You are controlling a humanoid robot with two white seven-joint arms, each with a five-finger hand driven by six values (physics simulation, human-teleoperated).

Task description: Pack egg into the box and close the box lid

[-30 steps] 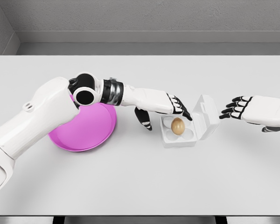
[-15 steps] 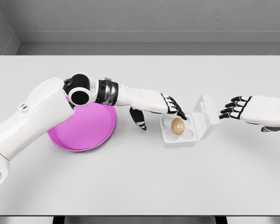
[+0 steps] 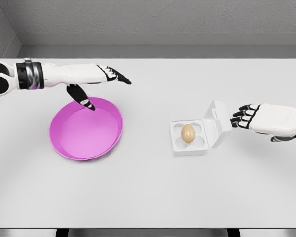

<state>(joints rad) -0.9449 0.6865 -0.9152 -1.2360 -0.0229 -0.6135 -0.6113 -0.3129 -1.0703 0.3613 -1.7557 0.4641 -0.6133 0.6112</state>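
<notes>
Brown egg (image 3: pixel 188 133) seated in white lidded box (image 3: pixel 180 145) — left hand (image 3: pixel 96 75) withdrawn toward table's left edge, released; right hand (image 3: pixel 251 117) relaxed beside raised lid (image 3: pixel 218 123) — closing pending.

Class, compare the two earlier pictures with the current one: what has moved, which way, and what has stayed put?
The left hand has drawn back from the box to the left, now open above the far rim of the pink bowl, holding nothing. The right hand has barely shifted, open just right of the raised lid. The egg stays in the box, the lid stays open, and the bowl has not moved.
</notes>
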